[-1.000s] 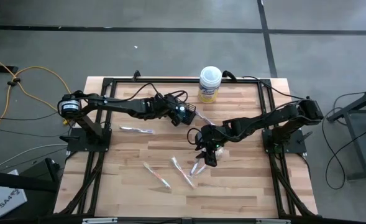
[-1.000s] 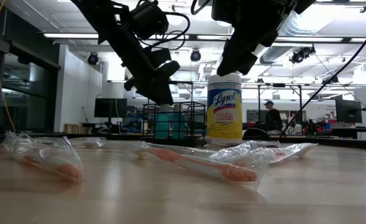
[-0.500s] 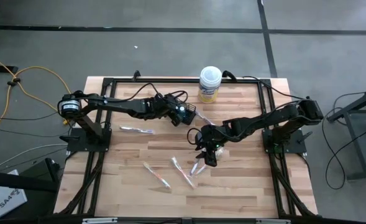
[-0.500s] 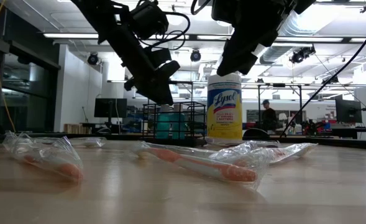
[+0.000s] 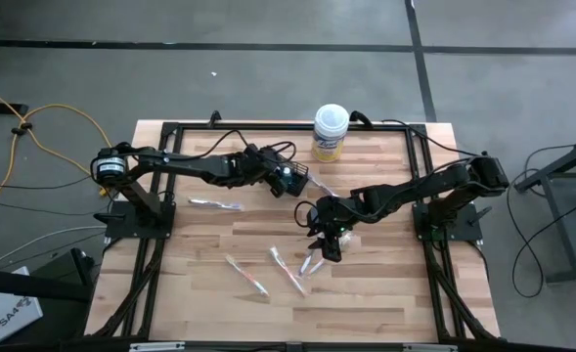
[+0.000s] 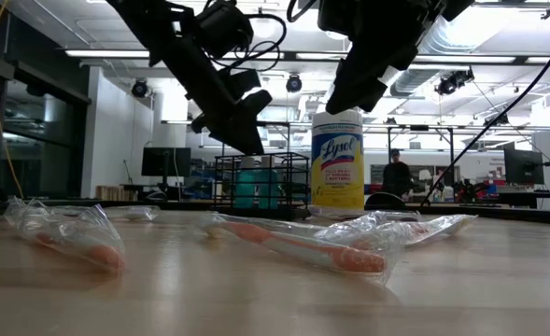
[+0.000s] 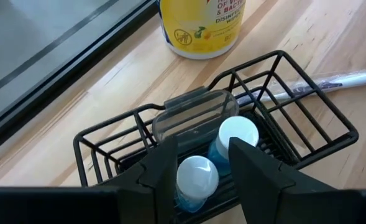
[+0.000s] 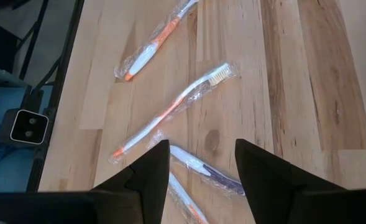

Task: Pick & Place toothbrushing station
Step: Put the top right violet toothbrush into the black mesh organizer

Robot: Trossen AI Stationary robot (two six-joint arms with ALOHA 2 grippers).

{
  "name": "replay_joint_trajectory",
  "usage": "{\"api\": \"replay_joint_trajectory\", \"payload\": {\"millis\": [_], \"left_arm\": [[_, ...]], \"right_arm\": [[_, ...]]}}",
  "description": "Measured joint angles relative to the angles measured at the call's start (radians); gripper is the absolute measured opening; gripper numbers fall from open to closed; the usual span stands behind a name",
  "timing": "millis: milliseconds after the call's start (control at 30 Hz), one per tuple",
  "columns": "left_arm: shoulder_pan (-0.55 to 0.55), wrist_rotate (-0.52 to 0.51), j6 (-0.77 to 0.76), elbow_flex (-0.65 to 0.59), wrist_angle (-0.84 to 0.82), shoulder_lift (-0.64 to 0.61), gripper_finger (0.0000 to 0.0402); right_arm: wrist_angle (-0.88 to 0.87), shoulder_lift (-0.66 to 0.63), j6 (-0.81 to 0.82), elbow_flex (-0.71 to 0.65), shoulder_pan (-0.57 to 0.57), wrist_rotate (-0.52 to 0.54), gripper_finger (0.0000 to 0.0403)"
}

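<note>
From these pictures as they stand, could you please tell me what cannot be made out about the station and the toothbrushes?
- Basket, high view: mostly hidden under the left gripper; its contents don't show fully.
- Two tubes, left wrist view: lower parts hidden by that gripper's fingers.
- Purple toothbrush, right wrist view: one end covered by the right gripper's finger.
- Toothbrushes, low view: overlapping wrappers; count unclear.

Wooden table [image 5: 385, 293]: basket [image 7: 282, 106], canister [image 5: 331, 132], seemingly wrapped toothbrushes [image 8: 170, 112].
</note>
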Motion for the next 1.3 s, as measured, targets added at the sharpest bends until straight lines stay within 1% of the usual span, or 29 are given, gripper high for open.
{"api": "replay_joint_trajectory", "payload": {"millis": [233, 400, 567, 633, 733, 933, 1133, 1300], "left_arm": [[0.000, 0.000, 0.002, 0.000, 0.005, -0.020, 0.0138], [0.000, 0.000, 0.050, 0.000, 0.003, -0.065, 0.0138], [-0.019, -0.001, 0.054, 0.000, -0.032, -0.127, 0.0138], [-0.029, -0.001, 0.054, 0.000, -0.067, -0.152, 0.0138], [-0.048, -0.001, 0.053, 0.000, -0.119, -0.188, 0.0138], [-0.102, -0.001, 0.047, 0.000, -0.165, -0.215, 0.0138], [-0.147, 0.000, 0.046, 0.000, -0.172, -0.214, 0.0138], [-0.164, 0.000, 0.050, 0.000, -0.174, -0.214, 0.0138]], "right_arm": [[0.000, 0.000, 0.000, 0.000, 0.000, 0.000, 0.0174], [0.000, 0.000, 0.000, 0.000, 0.000, 0.002, 0.0174], [-0.001, 0.000, -0.004, 0.000, -0.003, 0.011, 0.0174], [-0.009, 0.000, -0.001, 0.000, -0.003, 0.047, 0.0174], [-0.049, 0.000, 0.000, 0.000, -0.005, 0.128, 0.0174], [-0.199, 0.000, 0.063, 0.000, -0.045, 0.282, 0.0174], [-0.350, 0.000, 0.109, 0.000, -0.112, 0.364, 0.0174], [-0.381, 0.000, 0.108, 0.000, -0.160, 0.420, 0.0174]]}}
